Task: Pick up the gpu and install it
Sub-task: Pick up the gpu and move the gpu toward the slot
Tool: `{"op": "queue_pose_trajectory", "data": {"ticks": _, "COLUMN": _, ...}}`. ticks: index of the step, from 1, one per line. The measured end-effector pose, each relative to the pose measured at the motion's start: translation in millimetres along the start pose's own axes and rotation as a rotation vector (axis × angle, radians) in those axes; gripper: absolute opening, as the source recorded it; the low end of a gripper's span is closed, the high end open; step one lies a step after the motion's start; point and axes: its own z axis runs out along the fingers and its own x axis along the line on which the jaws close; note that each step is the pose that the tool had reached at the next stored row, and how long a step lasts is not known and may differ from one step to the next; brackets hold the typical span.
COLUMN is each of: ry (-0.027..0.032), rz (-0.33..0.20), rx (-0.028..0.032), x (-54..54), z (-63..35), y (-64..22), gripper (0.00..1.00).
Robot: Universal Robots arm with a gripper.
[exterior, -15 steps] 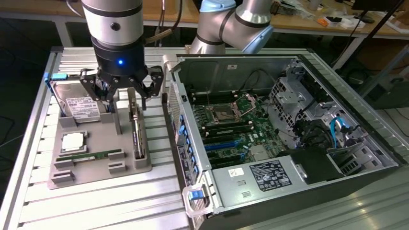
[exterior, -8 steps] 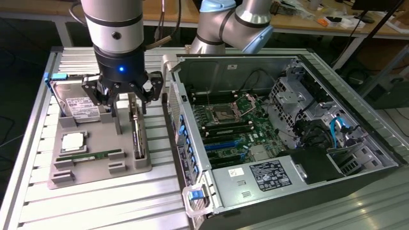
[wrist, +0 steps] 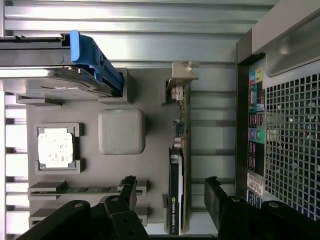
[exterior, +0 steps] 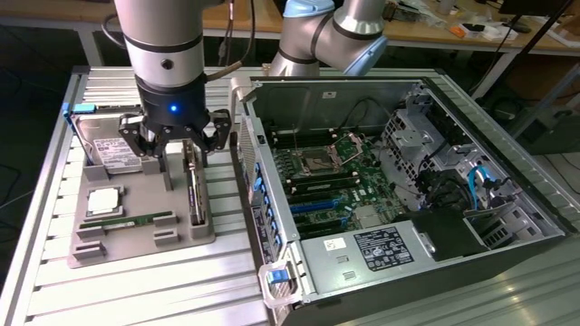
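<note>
I have the gripper (wrist: 171, 194) spread wide over the gpu (wrist: 178, 145), which stands on edge in the grey tray (exterior: 136, 246).

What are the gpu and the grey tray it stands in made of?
The gpu looks like a dark circuit board with a shiny metal end bracket. The grey tray seems matte plastic: dull, even colour, moulded slots; I can't be sure.

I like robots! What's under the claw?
The gpu, standing on edge in the gray tray, is under the open claw. Its lower edge is hidden in the tray's slots.
</note>
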Motion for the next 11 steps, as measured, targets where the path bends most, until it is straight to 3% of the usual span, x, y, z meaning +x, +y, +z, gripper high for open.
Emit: {"op": "queue_pose_trajectory", "data": {"ticks": 11, "ry": 0.0000, "rz": 0.000, "rx": 0.0000, "x": 0.3, "z": 21.0, "y": -0.9, "gripper": 0.66}}
